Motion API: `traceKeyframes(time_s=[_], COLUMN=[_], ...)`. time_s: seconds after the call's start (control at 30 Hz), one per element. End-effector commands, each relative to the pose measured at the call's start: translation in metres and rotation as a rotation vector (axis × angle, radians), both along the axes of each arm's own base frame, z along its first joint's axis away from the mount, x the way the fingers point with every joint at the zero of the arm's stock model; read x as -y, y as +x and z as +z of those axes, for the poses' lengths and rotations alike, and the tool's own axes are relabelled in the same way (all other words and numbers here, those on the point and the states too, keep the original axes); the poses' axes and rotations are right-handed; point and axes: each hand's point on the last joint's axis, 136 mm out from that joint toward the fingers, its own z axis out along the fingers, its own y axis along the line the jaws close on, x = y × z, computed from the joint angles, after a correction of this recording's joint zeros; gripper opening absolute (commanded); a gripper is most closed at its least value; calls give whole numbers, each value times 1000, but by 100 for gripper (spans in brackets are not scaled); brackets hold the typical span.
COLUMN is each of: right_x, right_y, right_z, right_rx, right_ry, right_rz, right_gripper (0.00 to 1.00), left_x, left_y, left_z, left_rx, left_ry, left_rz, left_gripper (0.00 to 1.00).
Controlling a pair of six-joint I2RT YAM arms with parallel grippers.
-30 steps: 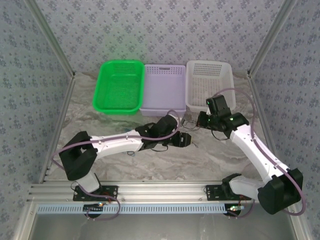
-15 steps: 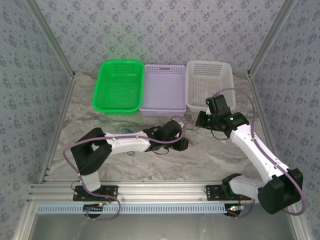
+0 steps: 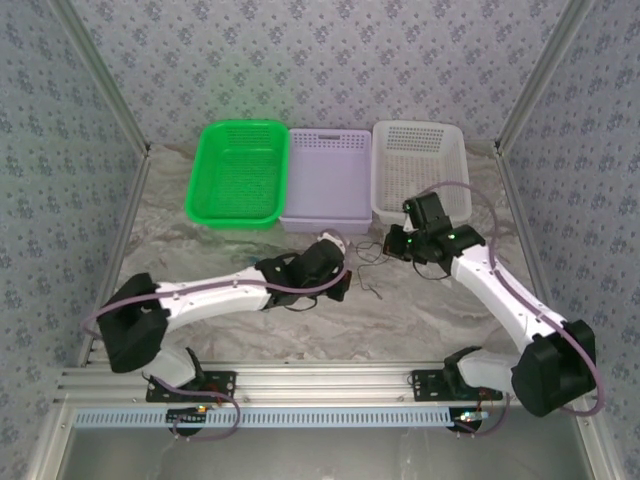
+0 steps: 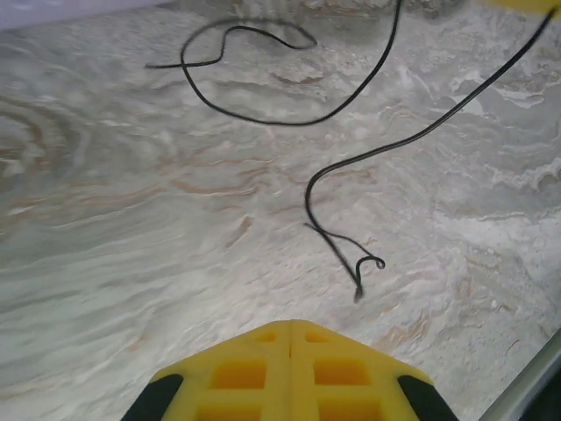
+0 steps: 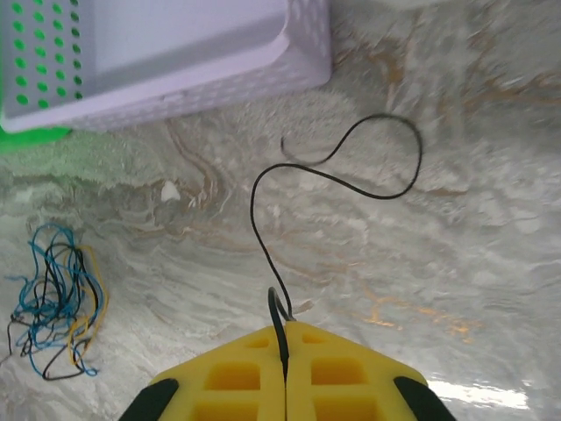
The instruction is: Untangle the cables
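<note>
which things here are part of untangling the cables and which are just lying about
Part of the job:
black cable, pinched in the shut right gripper
tangle of blue, black and yellow cables on the table
left gripper, shut, nothing seen in it

Just lying about:
green basket
lilac basket
white basket

Green basket (image 3: 237, 172), lilac basket (image 3: 325, 180), white basket (image 3: 420, 165); grey-marbled table (image 3: 400, 320); black cable (image 5: 253, 215); blue-black-yellow tangle (image 5: 54, 303).

Dark cables (image 3: 371, 262) on table (image 3: 200, 260), near lilac basket (image 3: 320, 215)
</note>
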Motion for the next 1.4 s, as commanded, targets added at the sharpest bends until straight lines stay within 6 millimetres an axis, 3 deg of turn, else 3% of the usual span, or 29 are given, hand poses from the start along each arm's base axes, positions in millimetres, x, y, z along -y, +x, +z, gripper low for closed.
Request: traceKeyframes(time_s=[0.0,0.1,0.13,0.2,0.23,0.33,0.43,0.57,0.8,0.93,1.0,1.13,1.17,1.37], right_x=[-24,-29,-30,-30,-30,-28,-26,-23,-25,-25,-25,-22,-21,-20], right_y=[-3,-5,-5,-5,-4,-3,-2,1,6,7,7,7,7,9], right_z=[-6,-11,-13,-14,-12,-9,-8,-9,-11,-10,-11,-13,-14,-16], right_rx=[-15,-11,-12,-15,-14,-17,-31,-61,-115,-119,-120,-123,-125,-122], right_ry=[44,24,23,25,21,11,22,61,144,159,161,161,161,162], right_rz=[26,22,17,14,12,8,0,-16,-34,-37,-40,-48,-53,-59], right_gripper=[2,0,0,0,0,0,0,0,0,0,0,0,0,0], left_x=[-40,-43,-38,-30,-26,-16,4,27,43,40,37,33,31,10], left_y=[-10,-16,-19,-24,-24,-18,-12,-4,10,23,29,35,35,24], left_z=[-9,-8,-6,-6,-5,-4,-2,1,-25,-36,-40,-42,-42,-34], left_rx=[-4,-35,-42,-44,-36,23,55,95,147,175,194,208,204,192], left_ry=[167,135,99,32,0,-69,-182,-266,-255,-210,-186,-151,-143,-99], left_rz=[13,1,-17,-47,-57,-70,-86,-100,-66,2,29,58,64,54], left_gripper=[0,0,4,37,47,63,70,71,70,67,56,7,0,0])
